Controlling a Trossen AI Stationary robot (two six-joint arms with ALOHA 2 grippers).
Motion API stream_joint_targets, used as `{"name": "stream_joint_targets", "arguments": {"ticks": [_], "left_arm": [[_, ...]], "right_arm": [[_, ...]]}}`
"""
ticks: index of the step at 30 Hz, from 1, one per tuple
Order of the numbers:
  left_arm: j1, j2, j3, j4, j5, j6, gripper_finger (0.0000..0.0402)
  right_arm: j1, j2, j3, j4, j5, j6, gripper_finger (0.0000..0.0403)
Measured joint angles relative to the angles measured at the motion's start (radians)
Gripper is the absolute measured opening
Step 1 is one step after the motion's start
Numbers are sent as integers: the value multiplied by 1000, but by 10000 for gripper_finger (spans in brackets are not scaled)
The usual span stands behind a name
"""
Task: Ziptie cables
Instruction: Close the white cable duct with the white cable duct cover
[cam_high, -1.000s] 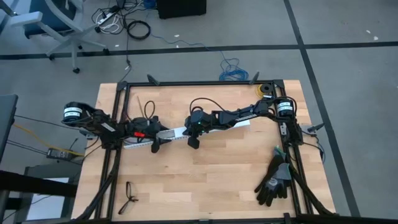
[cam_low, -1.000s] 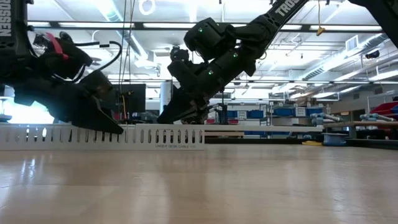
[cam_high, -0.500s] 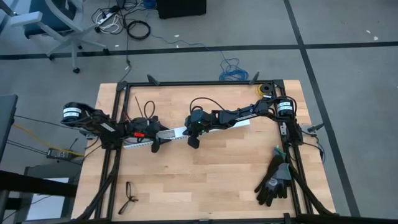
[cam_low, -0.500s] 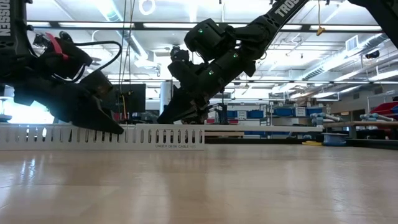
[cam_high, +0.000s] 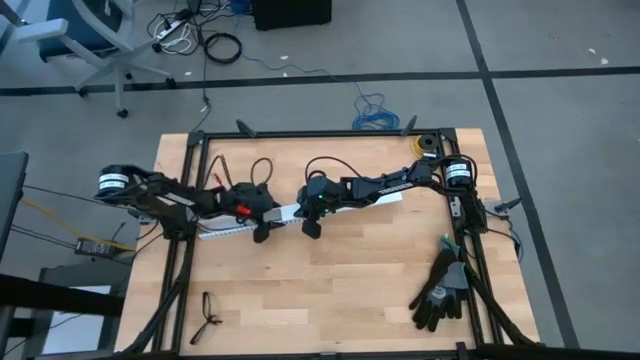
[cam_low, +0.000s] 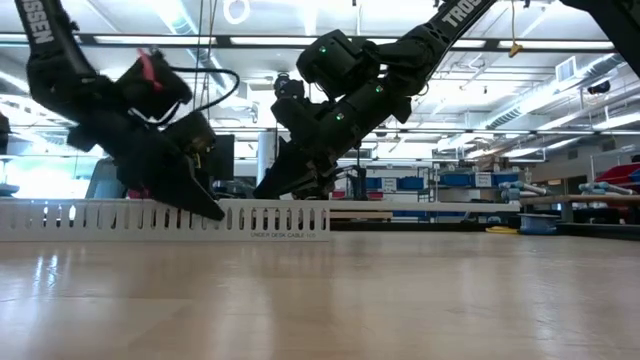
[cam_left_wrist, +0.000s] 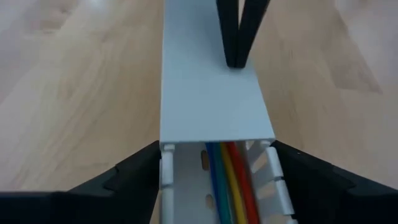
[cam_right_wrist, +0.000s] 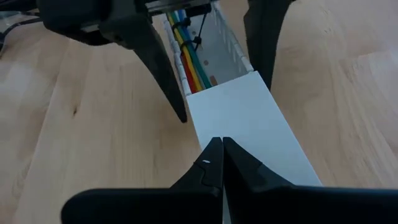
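Cables (cam_left_wrist: 225, 171) lie lengthwise inside the white slotted channel (cam_left_wrist: 211, 93) on the bench (cam_high: 350, 280), running along its long axis. Left tool (cam_left_wrist: 214, 163), nearer them, straddles the channel's uncovered end wide open, gripping nothing. Right tool (cam_right_wrist: 219, 155), fingers shut and empty, presses on the channel's cover just beyond.

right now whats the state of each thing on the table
left end effector: open, fingers astride the channel
right end effector: shut, tips pressing on the cover
cables: lying inside the channel
channel: partly covered, one end open
cover: seated on the channel
gloves: lying loose
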Motion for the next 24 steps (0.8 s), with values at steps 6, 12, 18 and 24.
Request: {"name": "stream_joint_targets", "arguments": {"ticks": [6,12,18,24], "left_arm": [[42,-187,38,-244,6,69,294],[61,-466,-2,-450,-14,68,294],[42,-537,-81,-446,12,-24,293],[22,-485,-143,-361,-11,-82,293]], "right_arm": [[0,0,0,0,0,-10,0],[0,0,0,2,0,-27,0],[0,1,0,4,-2,-28,0],[0,1,-1,8,-2,-28,0]]}}
